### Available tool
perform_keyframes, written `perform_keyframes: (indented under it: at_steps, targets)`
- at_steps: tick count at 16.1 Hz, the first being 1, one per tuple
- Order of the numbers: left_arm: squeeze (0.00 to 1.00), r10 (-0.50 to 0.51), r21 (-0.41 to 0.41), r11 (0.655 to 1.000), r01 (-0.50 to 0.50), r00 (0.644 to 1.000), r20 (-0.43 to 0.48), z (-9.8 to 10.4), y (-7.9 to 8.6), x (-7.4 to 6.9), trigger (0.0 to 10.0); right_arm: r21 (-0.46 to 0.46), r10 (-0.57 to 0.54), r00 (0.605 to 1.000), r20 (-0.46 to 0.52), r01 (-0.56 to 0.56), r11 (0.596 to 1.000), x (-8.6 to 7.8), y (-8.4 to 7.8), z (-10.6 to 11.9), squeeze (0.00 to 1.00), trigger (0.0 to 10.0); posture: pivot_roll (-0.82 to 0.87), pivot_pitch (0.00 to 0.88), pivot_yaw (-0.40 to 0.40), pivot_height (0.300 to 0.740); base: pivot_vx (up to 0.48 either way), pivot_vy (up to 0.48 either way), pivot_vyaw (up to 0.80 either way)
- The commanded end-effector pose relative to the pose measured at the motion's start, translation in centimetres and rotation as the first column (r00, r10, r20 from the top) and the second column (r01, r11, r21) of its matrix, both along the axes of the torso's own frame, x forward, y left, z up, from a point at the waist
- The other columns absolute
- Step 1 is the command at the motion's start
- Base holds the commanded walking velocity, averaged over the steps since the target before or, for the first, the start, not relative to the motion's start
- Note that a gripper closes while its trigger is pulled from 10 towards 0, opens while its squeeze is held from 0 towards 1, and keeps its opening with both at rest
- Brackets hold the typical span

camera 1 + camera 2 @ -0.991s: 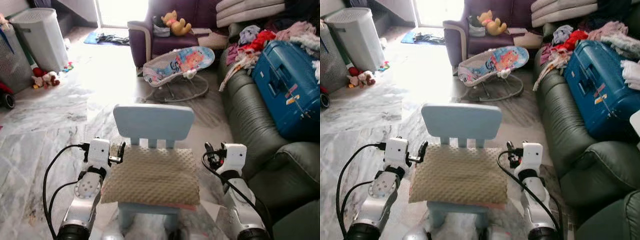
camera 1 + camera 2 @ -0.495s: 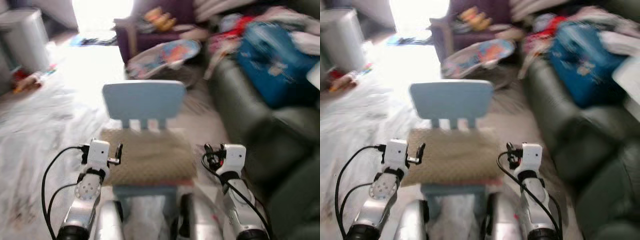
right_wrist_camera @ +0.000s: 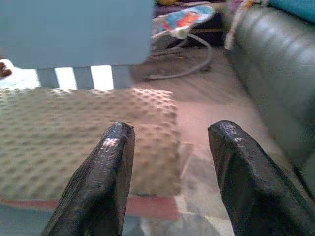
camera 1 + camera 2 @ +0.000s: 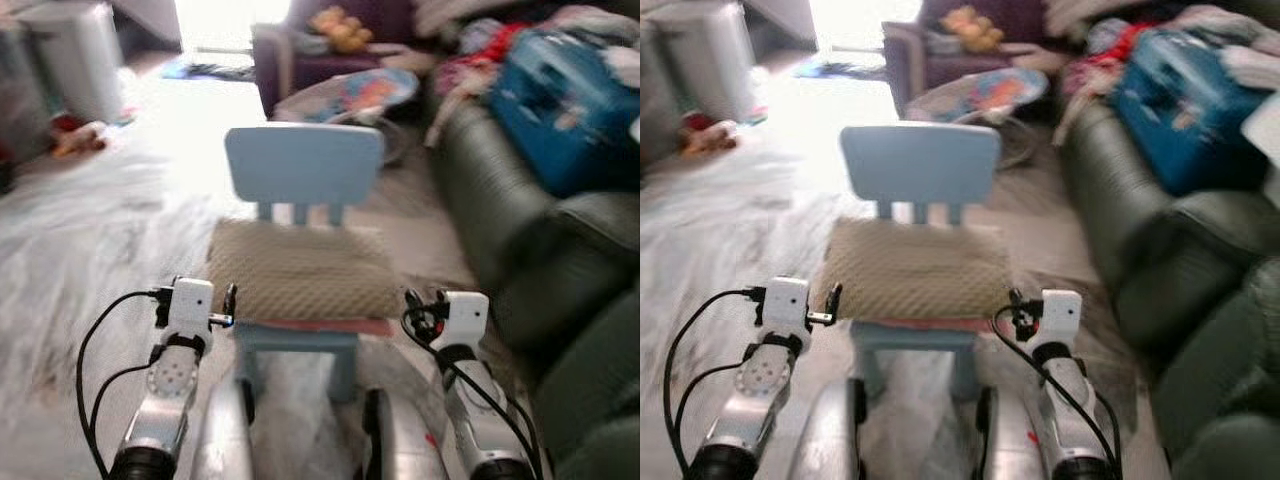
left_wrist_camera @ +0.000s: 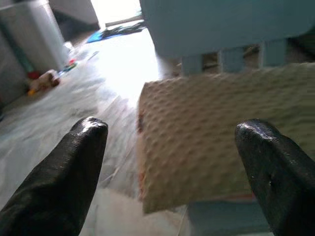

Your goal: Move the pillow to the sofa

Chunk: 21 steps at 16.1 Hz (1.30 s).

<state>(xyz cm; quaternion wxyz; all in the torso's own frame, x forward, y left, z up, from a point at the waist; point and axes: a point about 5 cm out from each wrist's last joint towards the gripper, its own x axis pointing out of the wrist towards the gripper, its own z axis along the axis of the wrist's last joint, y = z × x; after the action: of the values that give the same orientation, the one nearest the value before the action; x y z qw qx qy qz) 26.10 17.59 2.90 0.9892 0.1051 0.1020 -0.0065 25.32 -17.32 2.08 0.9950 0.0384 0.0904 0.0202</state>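
Observation:
A beige dimpled pillow (image 4: 300,282) with a pink underside lies flat on the seat of a small light-blue chair (image 4: 304,163) right before me. My left gripper (image 4: 229,300) is open, held just short of the pillow's front left corner (image 5: 162,162). The right gripper (image 4: 412,308) is open too, just off the front right corner (image 3: 157,142). Neither touches the pillow. The dark green sofa (image 4: 500,215) runs along the right, its near seat bare.
A blue suitcase (image 4: 565,105) and heaped clothes (image 4: 470,60) lie on the sofa's far part. Behind the chair stands a baby bouncer (image 4: 350,100), then a purple armchair (image 4: 300,55) with a yellow soft toy. A white bin (image 4: 75,60) stands far left on the marble floor.
The camera has pulled back and tilted: the chair and pillow now sit higher and farther off. Both grippers, earlier level with the pillow's sides, now stand short of its front corners.

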Motion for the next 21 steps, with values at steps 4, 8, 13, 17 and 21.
perform_keyframes:
  at_steps: [4,8,13,17,21]
  targets:
    - [0.00,-0.009,-0.007,1.000,0.009,1.000,0.020,0.47,-0.30,0.43,10.0,0.005,0.006,1.000,0.017,-0.006,1.000,0.38,-0.16,0.48,0.00,10.0,-0.03,0.000,-0.021,0.606,0.064,0.000,0.00]
    - [0.00,-0.011,-0.011,1.000,0.011,1.000,0.019,0.49,-0.43,0.51,10.0,0.001,0.022,1.000,0.019,-0.022,1.000,0.43,-0.09,0.51,0.00,10.0,-0.03,0.000,-0.022,0.606,0.338,0.000,0.16]
    - [0.00,-0.010,-0.011,1.000,0.010,1.000,0.015,0.47,-0.50,0.63,10.0,0.005,0.024,1.000,0.018,-0.024,1.000,0.54,-0.12,0.54,0.00,10.0,-0.03,0.000,-0.023,0.606,0.376,0.000,0.56]
    - [0.00,-0.017,-0.009,1.000,0.017,1.000,0.002,0.30,-0.54,0.67,10.0,0.005,0.018,1.000,0.016,-0.018,1.000,0.53,-0.13,0.52,0.00,10.0,-0.03,0.000,-0.022,0.606,0.065,0.000,0.00]
    - [0.00,-0.023,-0.016,1.000,0.023,1.000,-0.003,0.30,-0.61,0.61,10.0,0.004,0.018,1.000,0.015,-0.018,1.000,0.38,-0.15,0.51,0.00,10.0,-0.03,0.000,-0.023,0.606,0.000,0.000,0.00]
